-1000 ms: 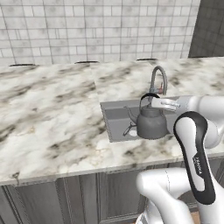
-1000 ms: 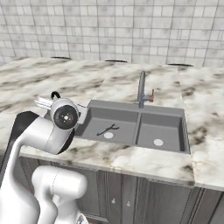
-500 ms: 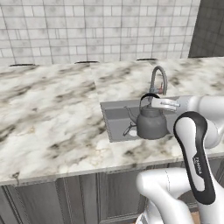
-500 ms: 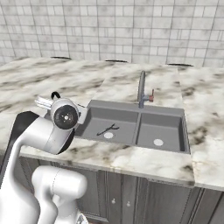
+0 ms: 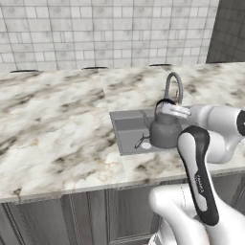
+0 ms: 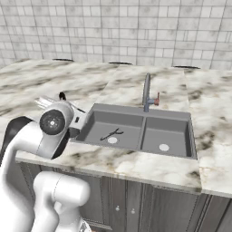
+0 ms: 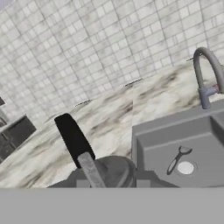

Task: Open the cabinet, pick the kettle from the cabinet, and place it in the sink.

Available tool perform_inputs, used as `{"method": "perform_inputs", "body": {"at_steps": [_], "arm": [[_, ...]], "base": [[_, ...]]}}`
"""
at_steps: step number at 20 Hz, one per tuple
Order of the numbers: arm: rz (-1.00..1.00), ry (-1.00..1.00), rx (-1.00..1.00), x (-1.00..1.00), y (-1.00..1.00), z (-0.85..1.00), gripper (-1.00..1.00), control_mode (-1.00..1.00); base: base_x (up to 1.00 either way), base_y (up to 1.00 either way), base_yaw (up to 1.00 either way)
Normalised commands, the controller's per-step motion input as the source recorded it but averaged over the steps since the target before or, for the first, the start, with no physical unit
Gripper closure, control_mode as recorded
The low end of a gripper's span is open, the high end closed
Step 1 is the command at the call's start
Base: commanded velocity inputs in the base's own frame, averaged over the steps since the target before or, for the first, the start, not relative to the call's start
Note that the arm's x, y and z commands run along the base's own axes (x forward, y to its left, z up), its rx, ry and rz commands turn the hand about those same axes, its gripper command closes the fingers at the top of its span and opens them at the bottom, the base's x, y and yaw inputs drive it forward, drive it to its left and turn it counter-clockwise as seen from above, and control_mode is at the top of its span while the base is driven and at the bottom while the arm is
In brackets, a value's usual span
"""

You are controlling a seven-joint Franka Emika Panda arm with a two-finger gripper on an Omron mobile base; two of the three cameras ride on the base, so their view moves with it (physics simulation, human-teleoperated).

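My gripper (image 5: 167, 108) is shut on the arched black handle of the dark grey kettle (image 5: 164, 131). The kettle hangs upright just short of the grey sink (image 5: 125, 125), close to its left rim. In the hand view the kettle's lid (image 7: 113, 169) and black handle (image 7: 72, 138) sit just left of the sink's (image 7: 175, 131) left edge. In the right base view my arm covers most of the kettle beside the sink (image 6: 136, 131). Grey cabinets are in view below the counter.
A gooseneck faucet (image 5: 173, 87) stands behind the basin, near the kettle. A thin dark object (image 6: 112, 133) lies by the left drain. Marble counter (image 5: 52, 129) stretches wide to the left. A tiled wall (image 5: 105, 28) runs behind, with a dark panel (image 5: 229, 28) at far right.
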Motion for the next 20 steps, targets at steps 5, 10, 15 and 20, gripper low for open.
{"method": "perform_inputs", "body": {"at_steps": [5,10,15,20], "arm": [[-0.34,0.04,0.0,0.25,0.04,0.08,1.0,-1.0],[-0.29,0.13,0.0,0.26,0.0,0.05,1.0,-1.0],[-0.34,0.18,0.0,0.26,0.0,0.01,1.0,-1.0],[-0.29,0.1,0.0,0.22,-0.1,0.0,1.0,-1.0]], "base": [[0.0,0.0,0.0],[0.0,0.0,0.0],[0.0,0.0,0.0],[0.0,0.0,0.0]]}}
